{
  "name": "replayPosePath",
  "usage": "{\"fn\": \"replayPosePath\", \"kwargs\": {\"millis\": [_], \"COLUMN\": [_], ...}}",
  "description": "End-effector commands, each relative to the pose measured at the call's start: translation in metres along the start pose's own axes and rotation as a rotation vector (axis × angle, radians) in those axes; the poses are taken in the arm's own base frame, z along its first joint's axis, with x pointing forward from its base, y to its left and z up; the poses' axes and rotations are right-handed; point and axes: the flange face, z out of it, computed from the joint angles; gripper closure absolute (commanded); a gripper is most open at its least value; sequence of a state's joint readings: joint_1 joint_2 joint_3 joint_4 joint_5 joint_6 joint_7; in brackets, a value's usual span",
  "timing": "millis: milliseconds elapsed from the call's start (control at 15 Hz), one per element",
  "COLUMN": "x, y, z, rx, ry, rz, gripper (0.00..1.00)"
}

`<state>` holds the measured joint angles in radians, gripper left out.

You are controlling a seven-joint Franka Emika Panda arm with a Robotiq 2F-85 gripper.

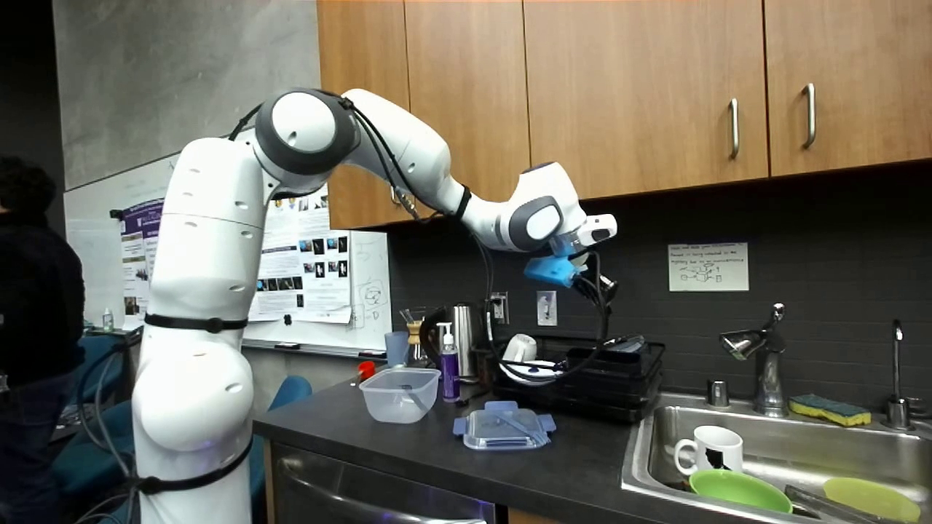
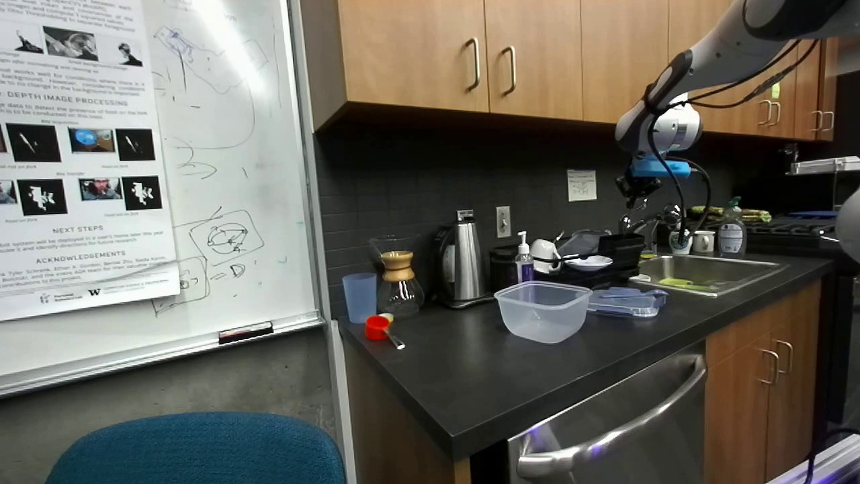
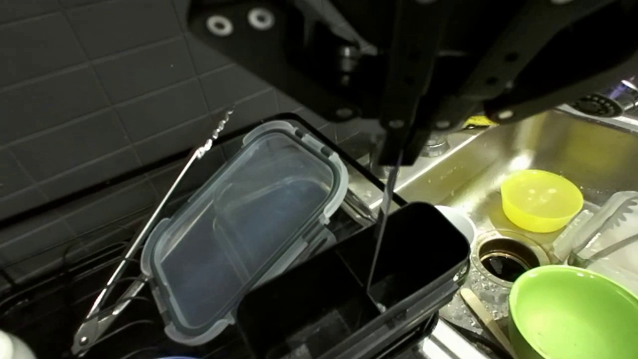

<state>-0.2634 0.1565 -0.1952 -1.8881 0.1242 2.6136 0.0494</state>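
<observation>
1. The gripper (image 3: 398, 158) is clenched on a thin metal utensil (image 3: 383, 219), pinching its upper end in the wrist view.
2. That utensil hangs nearly upright, slightly tilted, at the black cutlery caddy (image 3: 309, 299), its lower end near the divider; seen edge-on, its kind, and whether its tip sits inside a compartment, are hard to tell.
3. Beside the caddy, a clear clip-lid container (image 3: 249, 224) leans in the black dish rack (image 1: 611, 397).
4. The stainless sink (image 3: 473, 169) next to the rack holds a yellow bowl (image 3: 542, 202), a lime-green bowl (image 3: 573, 311) and a white mug (image 1: 717, 445).
5. In both exterior views, a translucent plastic tub (image 1: 397, 397) stands on the dark countertop (image 2: 416, 383), near a blue-clipped container (image 1: 507, 429).
6. In an exterior view, a steel electric kettle (image 2: 468, 262), a glass coffee maker (image 2: 398, 292) and a blue tumbler (image 2: 360, 299) stand near the wall; a red measuring scoop (image 2: 377, 328) lies just before the tumbler.
</observation>
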Motion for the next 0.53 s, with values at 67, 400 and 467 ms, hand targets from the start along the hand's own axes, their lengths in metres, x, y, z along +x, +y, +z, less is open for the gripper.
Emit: {"fn": "replayPosePath", "kwargs": {"millis": [67, 400, 467], "x": [-0.016, -0.029, -0.033], "y": [-0.004, -0.006, -0.006], "z": [-0.038, -0.07, -0.078], "rx": [-0.002, -0.011, -0.016], "ry": [0.064, 0.136, 0.151], "rz": [0.025, 0.047, 0.05], "gripper": [0.99, 0.99, 0.99]}}
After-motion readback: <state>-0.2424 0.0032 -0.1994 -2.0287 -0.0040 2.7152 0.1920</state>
